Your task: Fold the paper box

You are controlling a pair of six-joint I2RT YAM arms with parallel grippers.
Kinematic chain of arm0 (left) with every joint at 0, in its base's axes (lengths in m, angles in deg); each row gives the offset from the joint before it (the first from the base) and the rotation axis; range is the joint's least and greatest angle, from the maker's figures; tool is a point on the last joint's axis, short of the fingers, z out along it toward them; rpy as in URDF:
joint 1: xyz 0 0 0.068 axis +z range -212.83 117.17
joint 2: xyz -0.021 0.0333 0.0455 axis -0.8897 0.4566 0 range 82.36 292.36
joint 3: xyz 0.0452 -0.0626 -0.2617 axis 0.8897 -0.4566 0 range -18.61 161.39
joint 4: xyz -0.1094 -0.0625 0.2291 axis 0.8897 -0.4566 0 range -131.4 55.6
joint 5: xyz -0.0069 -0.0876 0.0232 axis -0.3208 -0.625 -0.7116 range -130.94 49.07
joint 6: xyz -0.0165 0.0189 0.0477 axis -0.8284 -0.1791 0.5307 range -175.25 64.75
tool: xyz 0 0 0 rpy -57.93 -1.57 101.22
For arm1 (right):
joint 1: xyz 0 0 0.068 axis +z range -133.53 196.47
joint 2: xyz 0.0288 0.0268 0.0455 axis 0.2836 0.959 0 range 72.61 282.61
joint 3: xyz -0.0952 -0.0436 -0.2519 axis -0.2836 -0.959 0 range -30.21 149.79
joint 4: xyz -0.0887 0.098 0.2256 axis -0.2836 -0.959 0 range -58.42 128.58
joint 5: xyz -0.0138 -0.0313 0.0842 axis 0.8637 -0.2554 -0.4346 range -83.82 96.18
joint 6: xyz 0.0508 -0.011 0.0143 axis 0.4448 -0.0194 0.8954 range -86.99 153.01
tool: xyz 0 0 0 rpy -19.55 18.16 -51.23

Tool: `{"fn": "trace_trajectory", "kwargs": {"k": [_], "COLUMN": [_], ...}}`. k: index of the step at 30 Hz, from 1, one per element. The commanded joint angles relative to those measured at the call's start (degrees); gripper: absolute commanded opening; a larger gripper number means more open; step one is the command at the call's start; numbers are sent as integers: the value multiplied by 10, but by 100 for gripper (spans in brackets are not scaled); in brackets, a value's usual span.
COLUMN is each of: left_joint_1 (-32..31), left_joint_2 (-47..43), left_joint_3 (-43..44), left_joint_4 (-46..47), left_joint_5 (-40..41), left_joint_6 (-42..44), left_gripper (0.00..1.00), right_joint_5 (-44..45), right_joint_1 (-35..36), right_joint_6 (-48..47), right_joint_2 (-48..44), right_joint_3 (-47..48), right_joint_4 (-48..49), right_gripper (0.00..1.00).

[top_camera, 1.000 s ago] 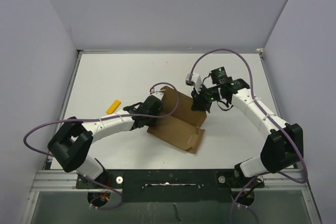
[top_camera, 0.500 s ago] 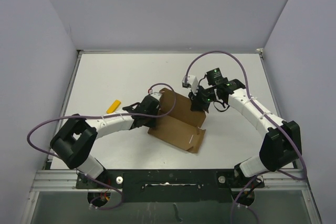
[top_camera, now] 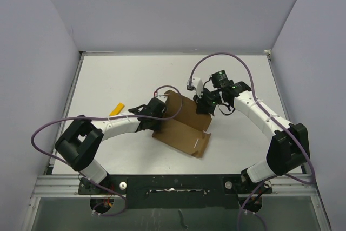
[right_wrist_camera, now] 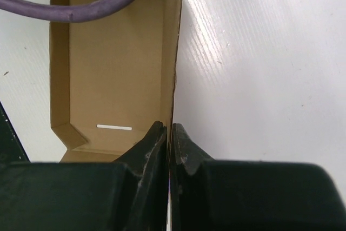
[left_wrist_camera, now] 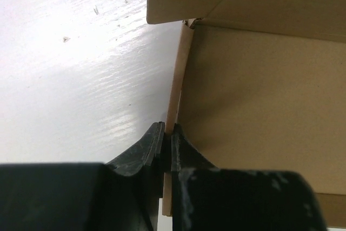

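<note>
The paper box (top_camera: 184,123) is a brown cardboard sheet, partly folded, lying mid-table with raised panels. My left gripper (top_camera: 160,107) is shut on the box's left upright edge; in the left wrist view the thin cardboard wall (left_wrist_camera: 181,68) runs straight into the pinched gripper (left_wrist_camera: 168,133). My right gripper (top_camera: 206,104) is shut on the box's far right wall. The right wrist view shows that wall (right_wrist_camera: 174,36) clamped in the gripper (right_wrist_camera: 168,131), with the box's inner floor (right_wrist_camera: 113,68) and a small white slot (right_wrist_camera: 114,127) to the left.
A small yellow piece (top_camera: 117,109) lies on the white table (top_camera: 119,74) left of the box. Purple cables loop from both arms, one (right_wrist_camera: 81,6) crossing above the box. Walls enclose the table on three sides.
The right gripper has stayed almost in place, its wall still where it was. The left arm's elbow has moved a little right. Both grips on the box persist.
</note>
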Motion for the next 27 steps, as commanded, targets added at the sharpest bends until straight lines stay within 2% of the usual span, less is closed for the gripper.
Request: {"fn": "trace_trajectory", "kwargs": {"k": [1, 4, 9, 12, 20, 25, 27], "left_joint_1": [4, 3, 1, -4, -7, -7, -7], "left_joint_2": [27, 24, 15, 6, -43, -86, -111], "left_joint_3": [15, 7, 18, 31, 36, 18, 8], "left_joint_4": [-87, -93, -78, -74, -73, -61, -51], "left_joint_5": [56, 58, 22, 8, 7, 1, -3], "left_joint_6": [-8, -13, -14, -20, -24, -36, -41], "left_gripper": [0, 0, 1, 12, 22, 31, 38], "right_joint_5": [51, 53, -33, -58, -67, -72, -76], "right_joint_1": [2, 2, 4, 6, 6, 6, 6], "right_joint_6": [-8, -7, -18, -24, -31, -35, -37], "right_joint_2": [-10, -14, -10, -9, -7, -8, -7], "right_joint_3": [12, 13, 11, 9, 8, 7, 6], "right_joint_4": [35, 35, 24, 21, 19, 18, 18], "right_gripper": [0, 0, 0, 0, 0, 0, 0]}}
